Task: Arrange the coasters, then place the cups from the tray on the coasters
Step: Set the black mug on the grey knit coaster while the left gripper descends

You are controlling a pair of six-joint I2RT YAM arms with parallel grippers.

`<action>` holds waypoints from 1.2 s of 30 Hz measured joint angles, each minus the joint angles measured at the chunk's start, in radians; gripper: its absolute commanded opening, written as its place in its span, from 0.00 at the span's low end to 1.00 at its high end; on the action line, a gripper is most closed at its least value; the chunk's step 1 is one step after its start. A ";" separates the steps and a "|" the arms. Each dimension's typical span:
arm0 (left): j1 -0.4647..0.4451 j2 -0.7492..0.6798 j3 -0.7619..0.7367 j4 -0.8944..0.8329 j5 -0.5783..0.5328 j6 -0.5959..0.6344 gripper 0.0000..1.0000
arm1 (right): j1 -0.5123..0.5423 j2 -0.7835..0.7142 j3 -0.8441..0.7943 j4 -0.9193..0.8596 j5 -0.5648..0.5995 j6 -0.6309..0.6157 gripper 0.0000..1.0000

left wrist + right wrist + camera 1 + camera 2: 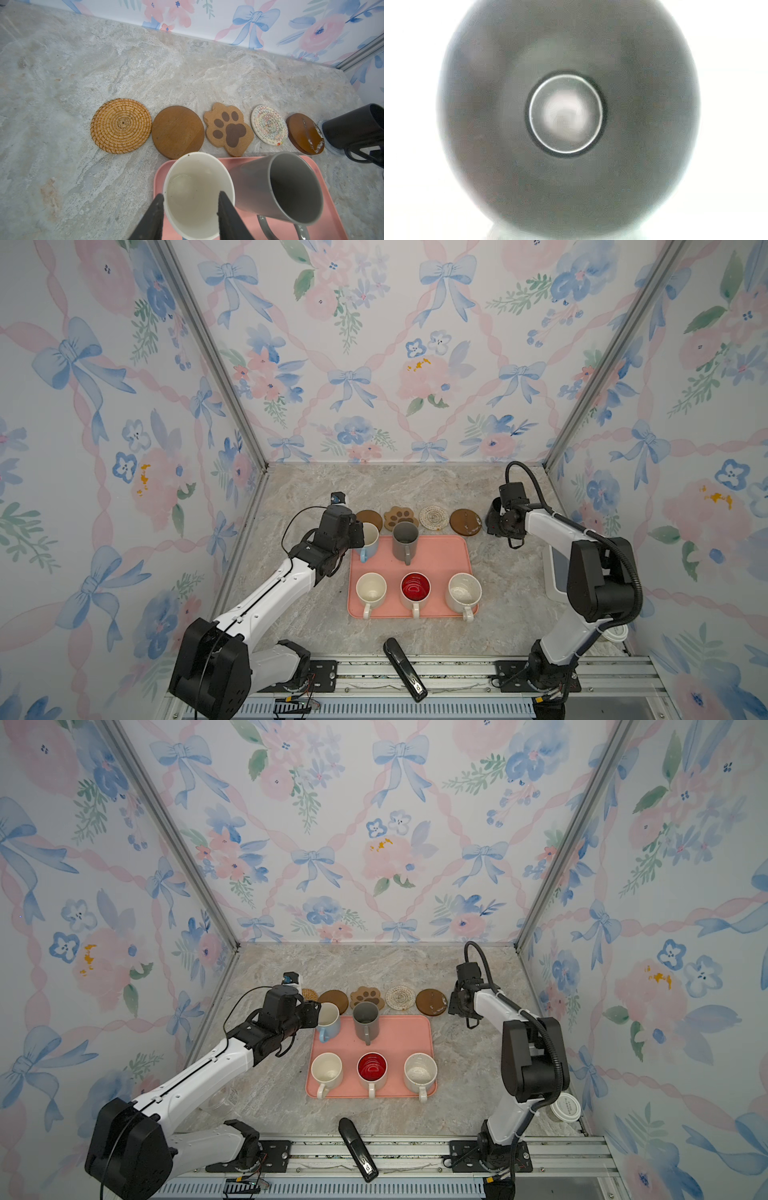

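In both top views the pink tray [440, 556] lies mid-frame with five cups [415, 591] on it, the coasters [434, 517] rowed just above. The left gripper [359, 536] is at the light blue mug [372, 549]; the right gripper [498, 524] crowds the black mug [491, 516] right of the row, grip impossible to tell. Left wrist view: fingers [225, 207] parted, one outside that mug's rim, one inside. Right wrist view: a blurred dark mug interior.
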 measured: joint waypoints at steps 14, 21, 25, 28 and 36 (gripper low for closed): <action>-0.029 -0.047 0.000 -0.051 0.082 0.011 0.59 | 0.130 -0.262 0.026 -0.100 0.119 0.005 0.64; -0.051 0.009 0.044 -0.145 0.137 0.010 0.58 | 0.214 -0.341 0.043 -0.089 0.119 0.040 0.64; -0.064 0.041 0.053 -0.184 0.148 0.010 0.57 | 0.246 -0.356 0.043 -0.081 0.112 0.058 0.64; -0.076 0.053 0.060 -0.219 0.147 0.006 0.56 | 0.256 -0.365 0.039 -0.076 0.112 0.072 0.64; -0.092 0.053 0.062 -0.262 0.135 -0.008 0.55 | 0.256 -0.384 0.012 -0.072 0.112 0.092 0.64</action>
